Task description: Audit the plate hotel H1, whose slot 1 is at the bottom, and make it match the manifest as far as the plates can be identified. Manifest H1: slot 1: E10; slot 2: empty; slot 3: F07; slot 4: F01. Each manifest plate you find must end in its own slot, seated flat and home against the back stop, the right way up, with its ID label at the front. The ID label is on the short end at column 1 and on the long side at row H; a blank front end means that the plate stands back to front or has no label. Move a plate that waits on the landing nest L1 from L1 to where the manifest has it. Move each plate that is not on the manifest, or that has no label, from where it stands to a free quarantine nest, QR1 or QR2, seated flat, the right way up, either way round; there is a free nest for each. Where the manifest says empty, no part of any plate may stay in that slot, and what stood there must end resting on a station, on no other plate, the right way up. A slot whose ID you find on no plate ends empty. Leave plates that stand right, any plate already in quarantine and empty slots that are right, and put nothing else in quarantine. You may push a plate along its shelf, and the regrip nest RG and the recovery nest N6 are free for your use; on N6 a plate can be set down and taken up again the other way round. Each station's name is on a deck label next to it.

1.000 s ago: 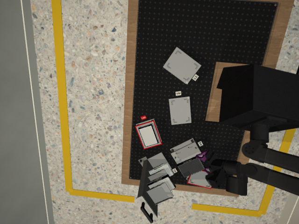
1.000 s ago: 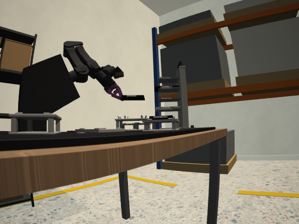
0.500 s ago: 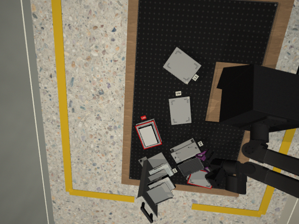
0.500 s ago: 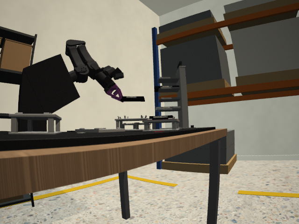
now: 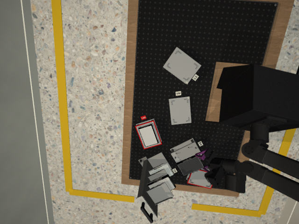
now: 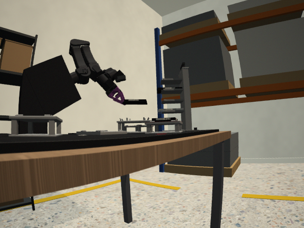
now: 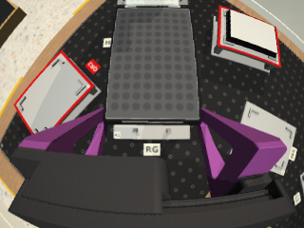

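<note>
While one red-framed quarantine nest (image 5: 147, 134) near the desk's (image 5: 126, 115) left edge already holds a pale plate, the hotel (image 5: 147, 178) by the front-left corner is not yet sorted. Right of it, the claw (image 6: 120, 97) pinches a dark plate (image 6: 135, 101) by its long sides, held level in the air above the regrip nest, beside the second, free quarantine nest (image 5: 198, 179).

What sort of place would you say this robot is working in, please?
Probably a lab-automation bench set up in a storeroom or warehouse. A plate hotel and labelled plate nests stand on a black pegboard deck, with pallet racking holding large boxes behind and yellow floor tape marking the cell.
</note>
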Robot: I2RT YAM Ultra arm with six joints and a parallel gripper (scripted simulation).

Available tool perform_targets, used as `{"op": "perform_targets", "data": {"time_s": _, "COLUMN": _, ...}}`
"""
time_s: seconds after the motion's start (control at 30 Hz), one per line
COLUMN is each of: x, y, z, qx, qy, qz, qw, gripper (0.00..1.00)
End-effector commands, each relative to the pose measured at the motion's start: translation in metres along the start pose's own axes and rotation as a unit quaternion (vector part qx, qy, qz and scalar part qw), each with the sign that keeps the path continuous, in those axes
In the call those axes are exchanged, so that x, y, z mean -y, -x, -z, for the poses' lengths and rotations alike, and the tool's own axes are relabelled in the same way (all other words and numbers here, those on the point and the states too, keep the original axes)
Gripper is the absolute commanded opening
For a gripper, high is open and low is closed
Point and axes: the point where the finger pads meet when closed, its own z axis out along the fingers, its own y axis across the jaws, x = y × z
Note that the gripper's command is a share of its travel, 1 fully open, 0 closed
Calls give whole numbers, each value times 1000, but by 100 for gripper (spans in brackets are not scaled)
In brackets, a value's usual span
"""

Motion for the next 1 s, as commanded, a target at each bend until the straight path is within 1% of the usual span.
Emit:
{"op": "perform_targets", "data": {"time_s": 0.0, "x": -2, "y": 10, "z": -1, "qx": 22, "qy": 1, "qz": 1, "qw": 1000, "gripper": 86}}
{"op": "perform_targets", "data": {"time_s": 0.97, "x": -2, "y": 1, "z": -10, "qx": 22, "qy": 1, "qz": 1, "qw": 1000, "gripper": 86}}
